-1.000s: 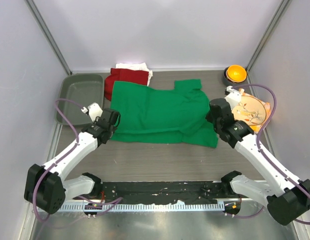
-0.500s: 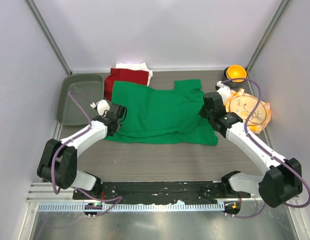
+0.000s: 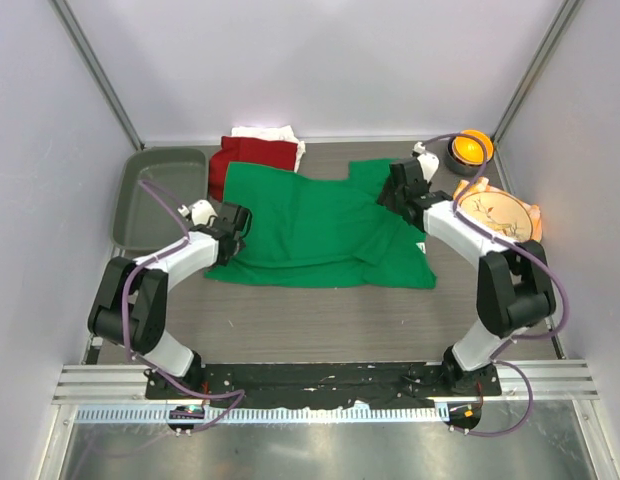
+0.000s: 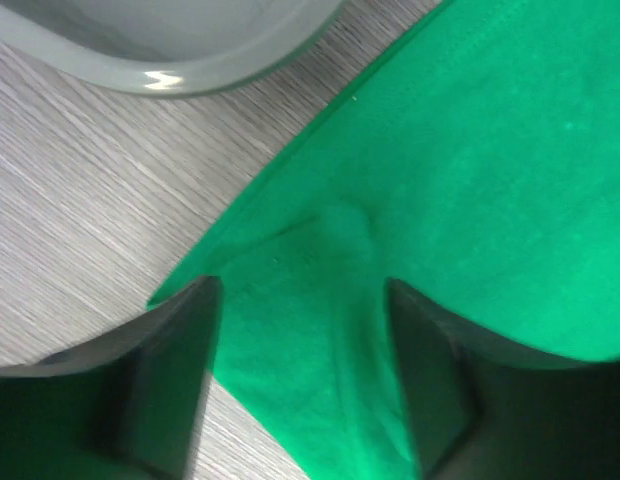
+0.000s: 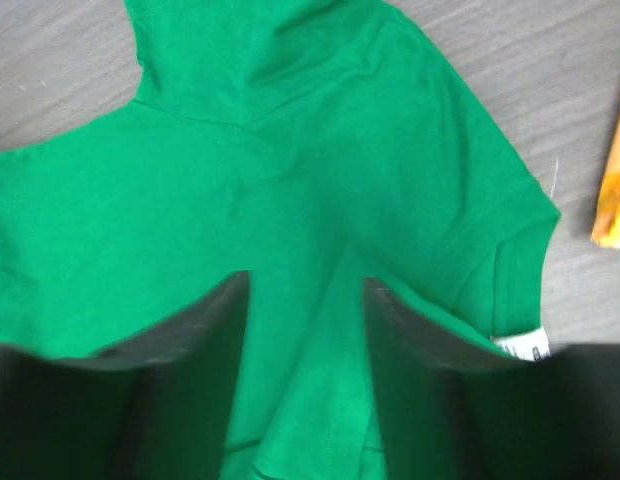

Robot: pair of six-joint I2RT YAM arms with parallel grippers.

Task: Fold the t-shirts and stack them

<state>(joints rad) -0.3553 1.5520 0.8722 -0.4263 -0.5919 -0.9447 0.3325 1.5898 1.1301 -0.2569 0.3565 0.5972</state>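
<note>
- Now the green shirt (image 3: 320, 225) lies half folded in the middle of the table (image 3: 310, 315), between both arms, so each can reach one side.
- My left gripper (image 3: 233, 222) sits over its left edge, jaws apart, gripping nothing.
- My right gripper (image 3: 395, 190) is over the sleeve, also parted and empty.
- The red shirt (image 3: 252, 160) partly covers the white shirt (image 3: 275, 132) at the far edge; I think this is the stack.

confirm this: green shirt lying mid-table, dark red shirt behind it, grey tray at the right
No: the top view shows the grey tray at the left. The green shirt lies mid-table, the dark red shirt behind it.
</note>
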